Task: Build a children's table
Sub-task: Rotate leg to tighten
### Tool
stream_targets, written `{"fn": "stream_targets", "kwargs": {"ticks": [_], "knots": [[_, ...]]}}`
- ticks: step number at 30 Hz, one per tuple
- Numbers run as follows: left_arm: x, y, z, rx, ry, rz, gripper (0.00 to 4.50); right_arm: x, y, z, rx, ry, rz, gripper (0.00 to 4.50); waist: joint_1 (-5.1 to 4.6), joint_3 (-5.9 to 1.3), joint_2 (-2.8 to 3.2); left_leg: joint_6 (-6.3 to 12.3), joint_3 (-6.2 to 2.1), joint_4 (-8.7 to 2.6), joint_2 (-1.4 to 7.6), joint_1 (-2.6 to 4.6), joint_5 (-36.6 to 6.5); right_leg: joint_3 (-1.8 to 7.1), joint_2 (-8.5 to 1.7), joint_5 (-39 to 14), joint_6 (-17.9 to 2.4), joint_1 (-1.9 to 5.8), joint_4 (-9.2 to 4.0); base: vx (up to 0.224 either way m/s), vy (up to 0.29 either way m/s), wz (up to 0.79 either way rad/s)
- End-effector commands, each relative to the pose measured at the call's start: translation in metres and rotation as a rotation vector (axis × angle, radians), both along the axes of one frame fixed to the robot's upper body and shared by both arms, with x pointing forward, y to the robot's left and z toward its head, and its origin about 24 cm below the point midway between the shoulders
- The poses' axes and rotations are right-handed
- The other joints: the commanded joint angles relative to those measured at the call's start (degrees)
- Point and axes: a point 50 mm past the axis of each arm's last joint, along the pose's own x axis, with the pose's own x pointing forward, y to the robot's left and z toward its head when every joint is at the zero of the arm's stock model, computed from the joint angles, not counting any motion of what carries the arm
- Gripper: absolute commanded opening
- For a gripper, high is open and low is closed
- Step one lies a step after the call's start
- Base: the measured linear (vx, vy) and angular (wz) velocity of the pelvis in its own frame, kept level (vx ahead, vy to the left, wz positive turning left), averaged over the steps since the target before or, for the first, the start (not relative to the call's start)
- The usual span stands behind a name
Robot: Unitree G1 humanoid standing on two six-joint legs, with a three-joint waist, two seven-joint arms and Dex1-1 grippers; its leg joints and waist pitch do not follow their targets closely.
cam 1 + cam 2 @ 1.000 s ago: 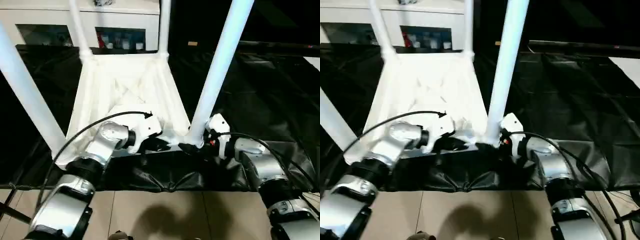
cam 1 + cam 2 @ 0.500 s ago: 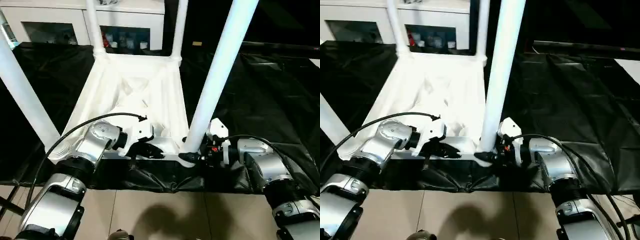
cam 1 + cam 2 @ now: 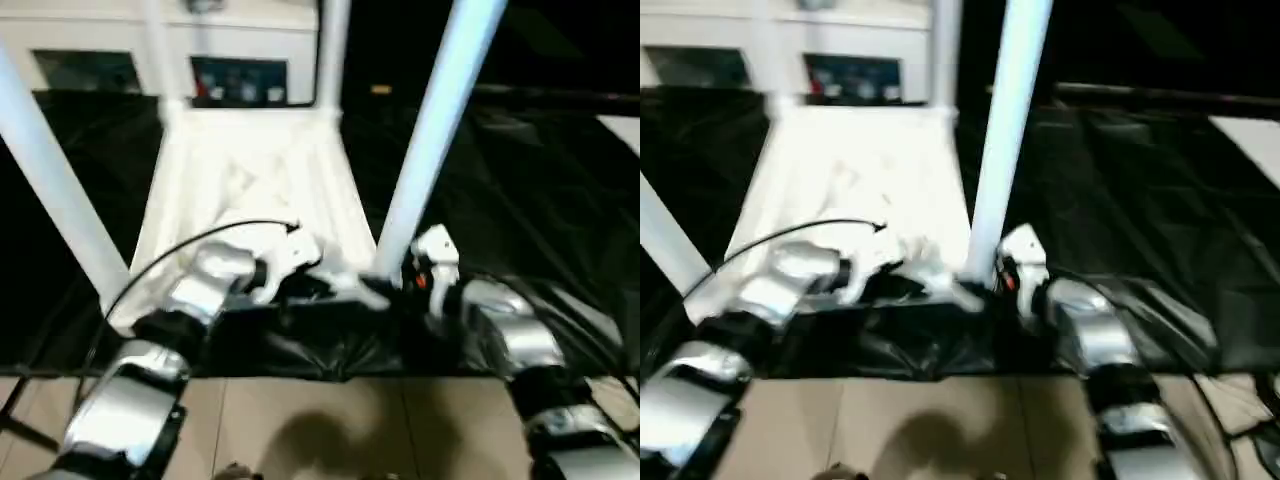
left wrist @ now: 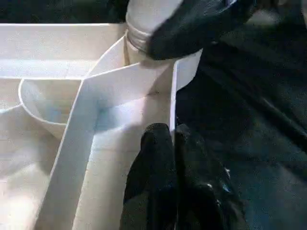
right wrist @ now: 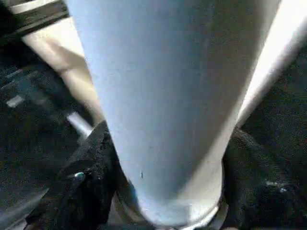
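The children's table (image 3: 250, 170) is lying upside down on a black sheet (image 3: 540, 180), taking up the centre and upper left of the head views, its ribbed underside facing up and all four legs standing in the corner sockets.

At lower left of centre, the left gripper (image 4: 171, 143) is pinching the near rim of the top, its two black fingers (image 4: 156, 163) pressed together with the thin white wall between them. Just to the right, the near-right leg (image 3: 430, 130) is rising toward the upper right of the frame. At its foot the right gripper (image 5: 168, 191) is clasping the leg's thick base, one finger (image 5: 81, 182) on each side, jaws standing fairly wide around it.

The step in hand is probably the seating of this last leg, with the top being steadied by its rim. The next move likely calls for twisting or pressing the leg home while the rim grip is resisting, then checking that the leg is sitting straight.
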Motion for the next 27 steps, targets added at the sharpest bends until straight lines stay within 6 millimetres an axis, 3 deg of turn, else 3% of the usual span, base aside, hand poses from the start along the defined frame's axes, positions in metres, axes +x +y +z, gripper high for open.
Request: {"fn": "stream_targets", "kwargs": {"ticks": [1, 4, 9, 11, 13, 21, 27], "knots": [[0.006, -0.028, 0.011, -0.046, -0.058, 0.047, 0.00, -0.002, 0.027, -0.013, 0.005, 0.062, -0.043, 2.65, -0.18, -3.54, -0.06, -0.67, -1.90, -4.53, 2.70, 0.89, -18.2, 3.18, -4.59, -25.7, -9.0, 2.15, -5.89, 0.000, 0.000, 0.00], [0.009, -0.044, 0.011, -0.067, -0.085, 0.142, 0.00, 0.005, 0.035, -0.020, 0.026, 0.115, -0.267, 2.65, -0.72, -3.63, 0.09, -0.83, -1.82, -4.52, 2.65, 0.98, -18.1, 3.26, -4.33, -24.1, -9.5, 1.90, -5.80, 0.000, 0.000, 0.00], [0.008, -0.057, 0.010, -0.069, -0.118, 0.165, 0.00, 0.007, 0.049, -0.019, 0.029, 0.097, -0.322, 2.65, -0.85, -3.85, 0.15, 0.52, -1.57, -4.42, 2.54, 0.69, -16.4, 3.33, -4.16, -18.4, -10.5, 2.22, -5.47, 0.000, 0.000, 0.00], [0.004, -0.060, 0.008, -0.077, -0.119, 0.137, 0.00, 0.008, 0.054, -0.014, 0.020, 0.043, -0.305, 3.21, -0.81, -3.93, 0.10, 1.01, -1.48, -4.36, 2.45, 0.62, -15.7, 3.31, -4.12, -17.0, -10.9, 2.38, -5.29, 0.000, 0.000, 0.00], [0.003, -0.059, 0.007, -0.075, -0.118, 0.128, 0.00, 0.009, 0.054, -0.012, 0.027, 0.030, -0.293, 3.38, -0.84, -3.86, 0.19, 1.47, -1.45, -4.36, 2.42, 0.57, -16.0, 3.30, -4.08, -17.2, -10.9, 2.43, -5.36, 0.000, 0.000, 0.00], [-0.001, -0.032, 0.007, -0.064, -0.111, 0.007, 0.00, 0.007, 0.030, -0.002, -0.012, -0.054, -0.091, 4.13, -0.94, -3.74, -0.20, 2.40, -1.47, -4.35, 2.53, 0.36, -16.3, 3.31, -4.22, -19.0, -10.5, 2.60, -5.50, 0.000, 0.000, 0.00], [-0.005, -0.015, 0.007, -0.039, -0.088, -0.087, 0.00, 0.003, 0.010, -0.002, -0.106, -0.057, 0.047, 4.46, -0.74, -3.76, 0.02, 2.63, -1.42, -4.38, 2.75, 0.49, -15.1, 3.38, -4.17, -16.9, -11.7, 2.48, -5.14, 0.000, 0.000, 0.00]]}}
